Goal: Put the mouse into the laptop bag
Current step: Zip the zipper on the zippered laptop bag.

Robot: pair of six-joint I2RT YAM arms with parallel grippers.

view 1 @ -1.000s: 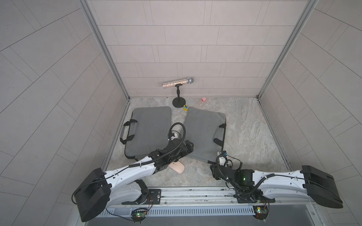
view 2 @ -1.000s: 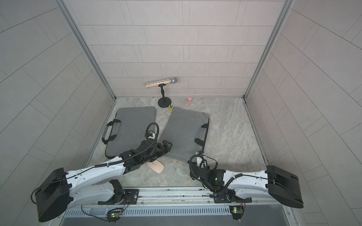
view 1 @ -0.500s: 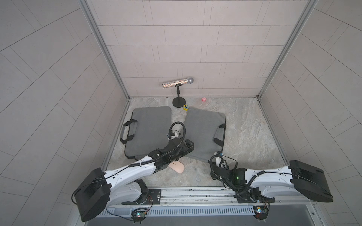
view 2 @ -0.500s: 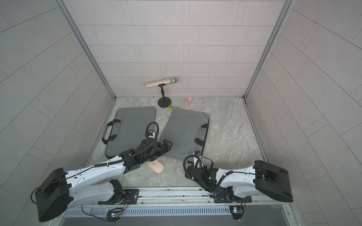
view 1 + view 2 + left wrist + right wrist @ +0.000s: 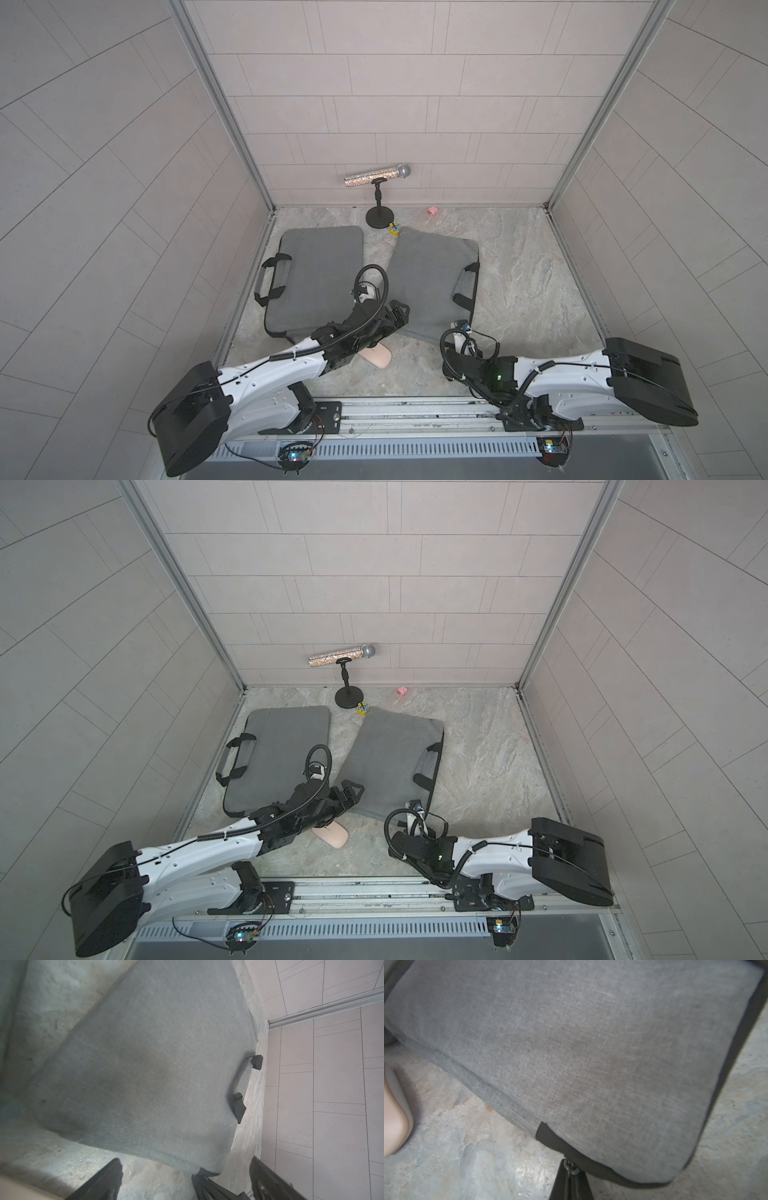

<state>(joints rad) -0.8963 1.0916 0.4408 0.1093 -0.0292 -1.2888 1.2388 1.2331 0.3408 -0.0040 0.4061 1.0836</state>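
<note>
Pink mouse [image 5: 378, 357], long axis diagonal, from back-left to front-right.

Both top views are evenly lit and sharp, the walls [image 5: 104, 166] bowing toward the edges. Wrist views are dimmer and blurred, with glare on the floor [image 5: 529, 1172].

The laptop bag [image 5: 591, 1043] is matt woven cloth, its zip pull [image 5: 570, 1166] metal. The mouse [image 5: 377, 357] looks smooth plastic, the tabletop [image 5: 523, 266] rough stone.
</note>
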